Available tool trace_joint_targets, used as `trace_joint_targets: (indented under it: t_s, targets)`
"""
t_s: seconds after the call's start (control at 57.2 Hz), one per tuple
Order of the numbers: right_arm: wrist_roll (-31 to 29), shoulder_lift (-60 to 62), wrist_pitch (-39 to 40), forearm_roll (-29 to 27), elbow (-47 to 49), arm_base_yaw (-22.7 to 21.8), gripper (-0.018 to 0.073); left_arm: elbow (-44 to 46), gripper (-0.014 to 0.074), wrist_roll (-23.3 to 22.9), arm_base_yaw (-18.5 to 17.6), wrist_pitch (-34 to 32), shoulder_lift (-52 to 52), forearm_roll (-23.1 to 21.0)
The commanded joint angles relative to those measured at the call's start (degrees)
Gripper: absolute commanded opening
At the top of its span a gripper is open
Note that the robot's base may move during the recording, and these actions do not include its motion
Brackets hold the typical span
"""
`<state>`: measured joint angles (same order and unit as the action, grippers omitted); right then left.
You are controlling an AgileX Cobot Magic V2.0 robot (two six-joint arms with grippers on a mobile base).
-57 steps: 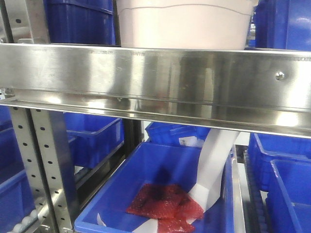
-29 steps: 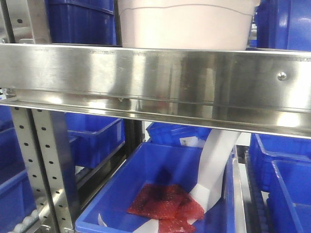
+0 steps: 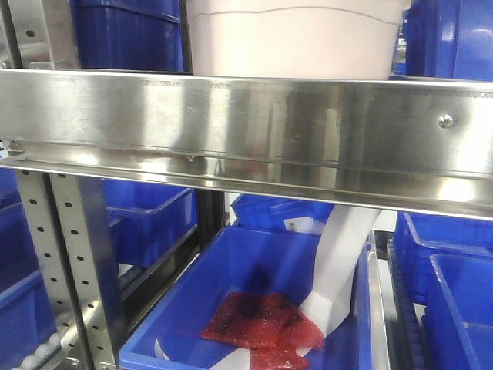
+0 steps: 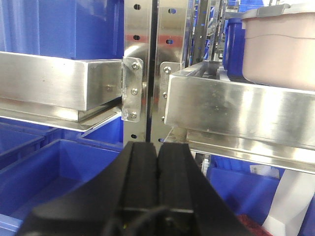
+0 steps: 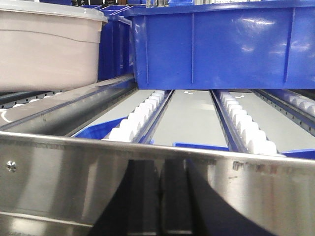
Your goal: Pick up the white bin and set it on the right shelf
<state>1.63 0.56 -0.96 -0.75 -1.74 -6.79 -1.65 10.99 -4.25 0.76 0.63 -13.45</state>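
Nothing has moved since earlier: white bin (image 3: 296, 38) sits on right shelf (image 3: 246, 123). Left claw (image 4: 157, 162) pressed together, empty; right claw also pressed together.

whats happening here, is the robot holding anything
No, neither arm holds anything. The white bin already sits on the steel shelf, behind its front rail, with blue bins beside it. The left gripper is shut and empty, out in front of the shelf posts. The right gripper shows dark and shut in front of the rail. Judging by this, the placing looks done.
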Motion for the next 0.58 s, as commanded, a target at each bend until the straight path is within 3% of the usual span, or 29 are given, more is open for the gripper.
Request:
trace_joint_targets:
  t_s: [0.0,0.56]
  targets:
    - [0.2,1.3,5.5,0.4,1.4,0.1,0.0078,-0.5,-0.0119,-0.5,-0.1,-5.1,0.6,-0.5]
    - [0.2,1.3,5.5,0.4,1.4,0.1,0.0078,-0.5,-0.0119,-0.5,-0.1,-5.1,0.6,-0.5]
